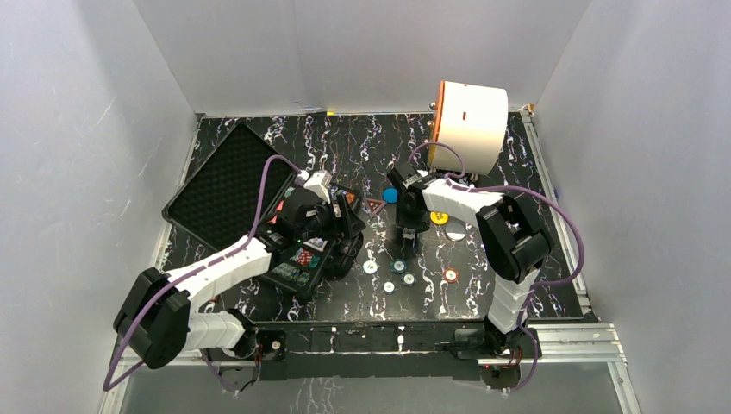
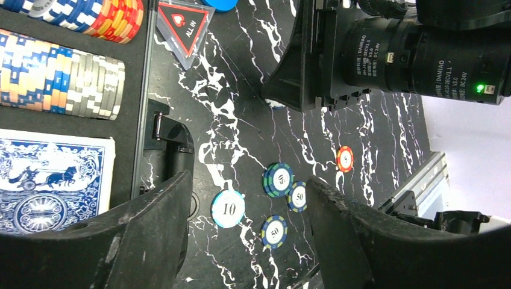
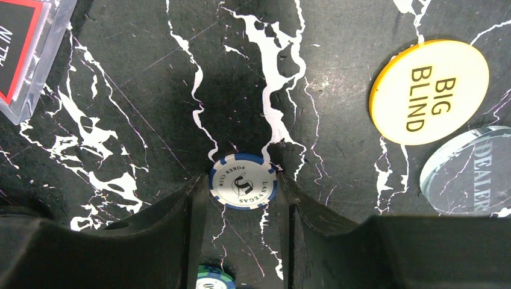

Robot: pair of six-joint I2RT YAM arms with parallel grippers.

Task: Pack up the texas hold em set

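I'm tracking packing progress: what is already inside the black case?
Two rows of poker chips stand on edge in the black case, with a blue card deck beside them. From above, the left arm hides much of the rest, so other compartments cannot be judged.

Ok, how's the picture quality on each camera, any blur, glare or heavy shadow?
Top external: even light, bright walls, the orange chip too small to read. Left wrist: the 10 chip reads sharp, the near fingers dark and soft. Right wrist: the white and blue chip is crisp with shadow pooled around it; the BIG BLIND button is clear, no glare.
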